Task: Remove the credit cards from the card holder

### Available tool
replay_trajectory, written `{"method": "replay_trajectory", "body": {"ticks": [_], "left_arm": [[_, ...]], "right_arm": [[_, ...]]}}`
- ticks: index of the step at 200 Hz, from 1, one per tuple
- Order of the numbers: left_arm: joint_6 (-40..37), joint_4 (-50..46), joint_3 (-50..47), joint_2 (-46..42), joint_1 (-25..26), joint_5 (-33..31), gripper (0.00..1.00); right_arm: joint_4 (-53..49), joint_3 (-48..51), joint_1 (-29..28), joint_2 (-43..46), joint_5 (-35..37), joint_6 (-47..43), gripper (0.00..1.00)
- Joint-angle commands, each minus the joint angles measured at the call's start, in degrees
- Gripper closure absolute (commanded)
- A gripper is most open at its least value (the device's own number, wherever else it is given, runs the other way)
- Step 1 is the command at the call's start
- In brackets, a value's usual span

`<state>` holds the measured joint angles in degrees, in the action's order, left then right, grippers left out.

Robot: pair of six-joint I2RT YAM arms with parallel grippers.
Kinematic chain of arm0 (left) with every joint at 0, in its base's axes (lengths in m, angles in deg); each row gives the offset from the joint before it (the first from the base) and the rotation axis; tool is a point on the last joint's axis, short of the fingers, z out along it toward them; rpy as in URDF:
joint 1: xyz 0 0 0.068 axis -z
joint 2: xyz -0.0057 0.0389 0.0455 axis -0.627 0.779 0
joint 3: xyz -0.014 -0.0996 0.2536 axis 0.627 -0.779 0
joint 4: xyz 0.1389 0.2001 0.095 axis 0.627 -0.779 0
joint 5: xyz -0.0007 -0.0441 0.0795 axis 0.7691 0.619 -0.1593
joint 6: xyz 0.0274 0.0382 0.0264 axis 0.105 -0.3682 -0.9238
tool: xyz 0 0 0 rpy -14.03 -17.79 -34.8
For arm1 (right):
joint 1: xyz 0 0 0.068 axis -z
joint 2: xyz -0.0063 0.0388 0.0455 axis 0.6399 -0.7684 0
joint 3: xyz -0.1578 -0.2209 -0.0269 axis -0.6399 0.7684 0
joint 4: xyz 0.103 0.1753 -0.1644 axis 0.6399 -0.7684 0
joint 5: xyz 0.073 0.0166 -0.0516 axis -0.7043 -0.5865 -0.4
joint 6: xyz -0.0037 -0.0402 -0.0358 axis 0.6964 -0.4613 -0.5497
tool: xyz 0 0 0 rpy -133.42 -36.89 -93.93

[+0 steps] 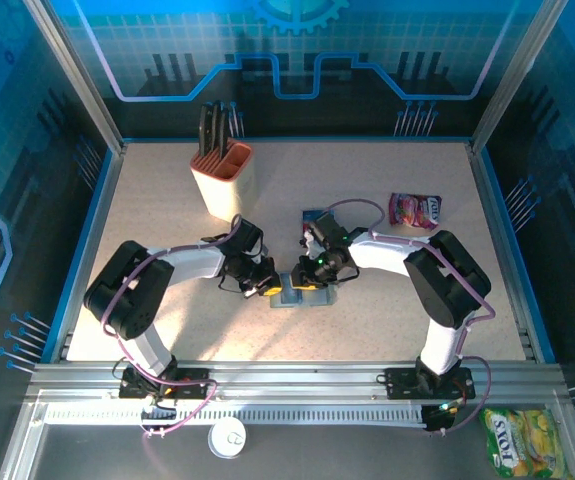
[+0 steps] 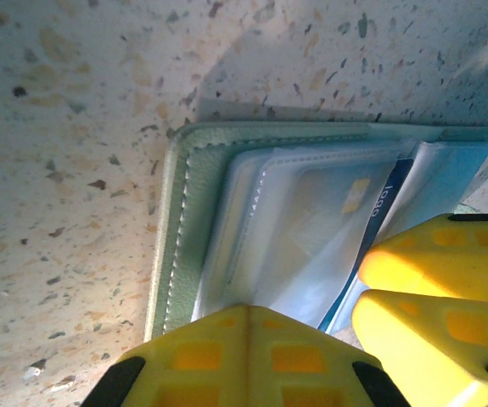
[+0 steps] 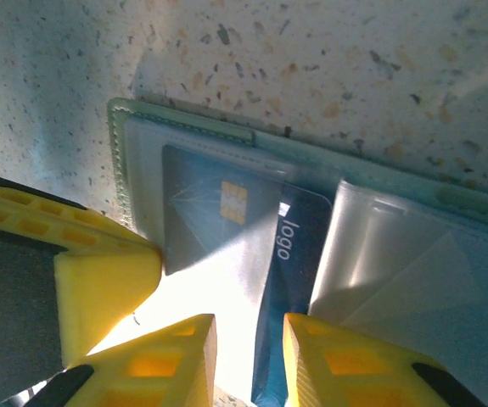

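Lying open and flat, the card holder (image 1: 297, 300) sits midway between the left and right edges of the worktop (image 1: 367, 330), nearer the near edge than the far one. Both arms reach inward and meet over it.

Left gripper (image 2: 248, 318): fingers together, tips at the clear sleeves on the holder's left end, close to its stitched pale-green border.

Right gripper (image 3: 250, 329): fingers a little apart, set just beside the left gripper's tips.

A blue credit card (image 3: 303, 246) lies slanted in the holder. Its chip end shows through a clear sleeve and its bare part carries the word "logo". Its lower end runs into the gap between the right fingers. Those fingers do not press on the card.

Knife block (image 1: 224, 180): near the far edge, left of centre.

Snack packet (image 1: 414, 210): toward the right edge, well apart from the holder.
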<state>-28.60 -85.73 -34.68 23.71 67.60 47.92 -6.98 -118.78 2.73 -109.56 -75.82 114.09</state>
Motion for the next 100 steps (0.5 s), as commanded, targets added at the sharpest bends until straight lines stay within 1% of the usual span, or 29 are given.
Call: {"method": "replay_trajectory", "body": {"ticks": [1,51,100], "left_arm": [[-1.7,-4.1,0.7,1.8,0.4,-0.9,1.00],[-1.8,-4.3,0.6,1.8,0.4,-1.0,1.00],[-1.8,-4.4,0.6,1.9,0.4,-1.1,1.00]], "right_arm": [[-2.3,0.7,0.4,1.0,1.2,-0.8,0.71],[-2.3,0.8,0.5,0.6,1.3,-0.8,0.71],[-2.7,0.7,0.5,0.2,1.7,-0.7,0.67]]}}
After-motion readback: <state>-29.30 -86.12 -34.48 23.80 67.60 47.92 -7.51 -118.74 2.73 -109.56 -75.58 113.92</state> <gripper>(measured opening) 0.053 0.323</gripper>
